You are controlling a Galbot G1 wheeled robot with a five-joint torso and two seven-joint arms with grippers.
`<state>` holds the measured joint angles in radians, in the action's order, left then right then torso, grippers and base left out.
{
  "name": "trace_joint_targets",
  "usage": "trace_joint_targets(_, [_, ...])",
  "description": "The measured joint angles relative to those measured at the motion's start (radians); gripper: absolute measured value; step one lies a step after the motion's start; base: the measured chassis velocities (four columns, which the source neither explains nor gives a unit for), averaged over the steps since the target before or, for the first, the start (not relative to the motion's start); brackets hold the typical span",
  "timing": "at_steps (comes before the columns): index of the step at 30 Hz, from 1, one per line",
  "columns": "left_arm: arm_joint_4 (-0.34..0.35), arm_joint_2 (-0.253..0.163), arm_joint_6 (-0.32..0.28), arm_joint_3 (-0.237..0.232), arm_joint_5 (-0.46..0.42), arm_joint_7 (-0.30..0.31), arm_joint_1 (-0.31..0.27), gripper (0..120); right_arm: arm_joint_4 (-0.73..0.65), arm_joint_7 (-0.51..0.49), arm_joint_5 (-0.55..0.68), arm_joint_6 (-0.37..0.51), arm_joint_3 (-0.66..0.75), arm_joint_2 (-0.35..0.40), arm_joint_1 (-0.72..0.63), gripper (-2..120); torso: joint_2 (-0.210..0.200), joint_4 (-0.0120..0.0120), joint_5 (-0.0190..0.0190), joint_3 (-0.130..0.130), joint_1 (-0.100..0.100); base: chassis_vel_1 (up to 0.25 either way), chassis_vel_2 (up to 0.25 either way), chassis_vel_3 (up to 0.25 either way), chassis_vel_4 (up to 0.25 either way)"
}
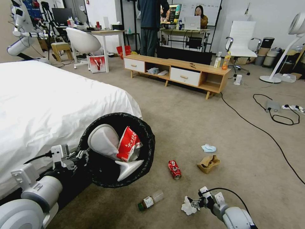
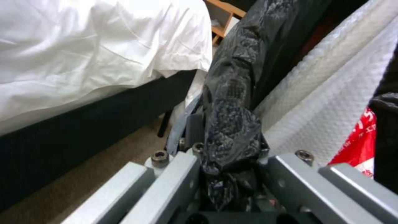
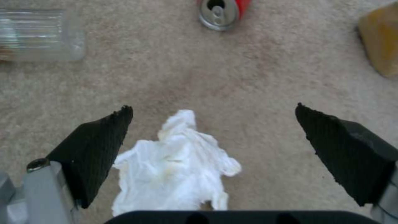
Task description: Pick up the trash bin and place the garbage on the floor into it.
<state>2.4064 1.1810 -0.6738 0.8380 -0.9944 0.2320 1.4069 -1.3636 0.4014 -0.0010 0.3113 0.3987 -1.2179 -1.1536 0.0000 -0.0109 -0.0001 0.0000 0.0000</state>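
Head view: my left gripper [image 1: 83, 155] held bin [image 1: 117, 149] tilted beside bed [image 1: 47, 105], mouth facing litter. Left wrist: fingers clamped on bag rim [image 2: 230, 124]. Right wrist: my right gripper [image 3: 213, 133] gaped wide astride tissue [image 3: 176, 168] on carpet [image 3: 248, 77], holding nothing.

Round black-bagged trash bin [image 1: 108, 171] tipped beside the bed, red-and-white carton [image 1: 128, 143] inside, crushed red can [image 1: 174, 169], white tissue [image 3: 176, 168], brown paper bag [image 1: 208, 163], blue mask [image 1: 208, 148], clear bottle [image 1: 150, 200] on beige carpet [image 1: 190, 121]
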Motion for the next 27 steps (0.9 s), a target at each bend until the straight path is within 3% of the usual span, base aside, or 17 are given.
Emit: trace_joint_targets(27, [-0.006, 0.003, 0.0, 0.001, -0.001, 0.0, -0.004, 2, 0.144, -0.01, -0.047, -0.088, -0.01, -0.025, -0.005, 100, 0.0, -0.0001, 0.0001, 0.0, 0.0, 0.0, 0.0, 0.0, 0.0])
